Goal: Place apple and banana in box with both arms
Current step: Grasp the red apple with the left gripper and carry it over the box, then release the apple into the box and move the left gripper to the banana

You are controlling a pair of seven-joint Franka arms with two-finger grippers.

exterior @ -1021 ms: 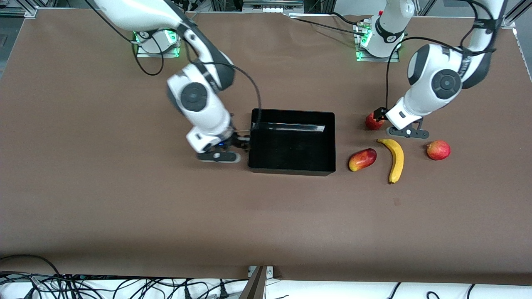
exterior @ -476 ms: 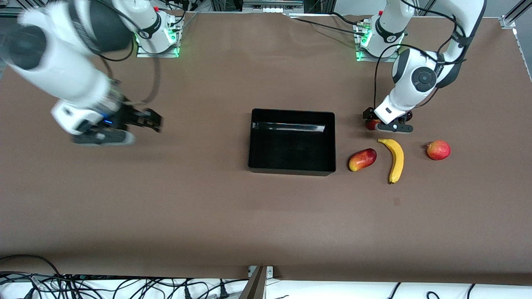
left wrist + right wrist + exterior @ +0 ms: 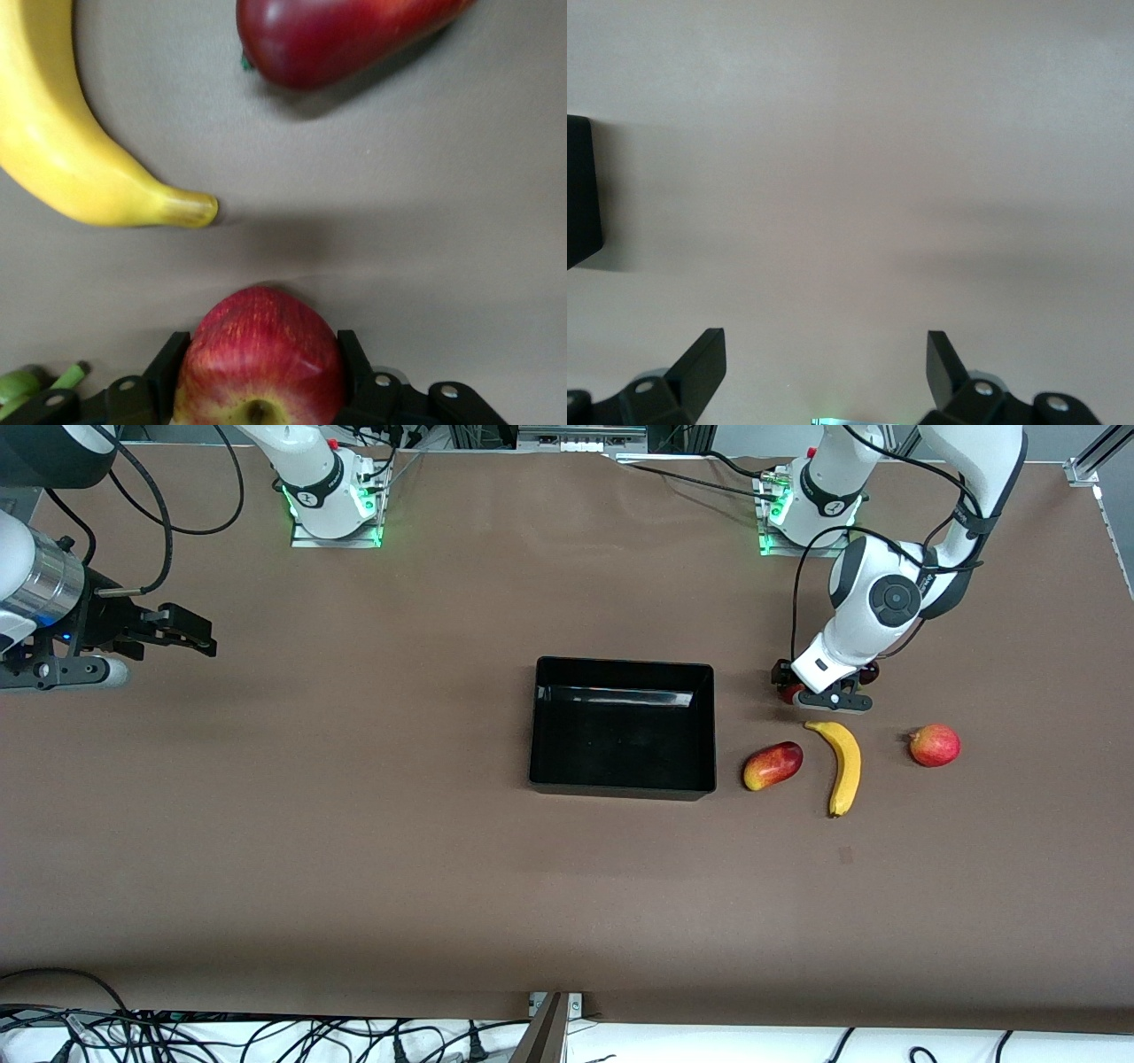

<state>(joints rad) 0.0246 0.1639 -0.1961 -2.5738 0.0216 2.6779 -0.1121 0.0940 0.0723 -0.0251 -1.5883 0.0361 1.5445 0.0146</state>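
The small red apple (image 3: 260, 359) rests on the table between my left gripper's (image 3: 263, 343) two fingers, which press on its sides. In the front view only a red sliver of the apple (image 3: 788, 693) shows under the left gripper (image 3: 802, 691). The yellow banana (image 3: 846, 755) lies nearer the front camera than the apple, its dark tip (image 3: 199, 209) close by. The black box (image 3: 620, 786) sits mid-table with nothing in it. My right gripper (image 3: 190, 631) hangs open over bare table at the right arm's end, fingers (image 3: 704, 354) wide apart.
An oblong red-yellow fruit (image 3: 772, 765) lies between the box and the banana. A round red-orange fruit (image 3: 934, 745) lies beside the banana toward the left arm's end. One corner of the box (image 3: 580, 190) shows in the right wrist view.
The right arm has swung from beside the box out to the right arm's end of the table. The left gripper has come down around the apple and its fingers have closed on it.
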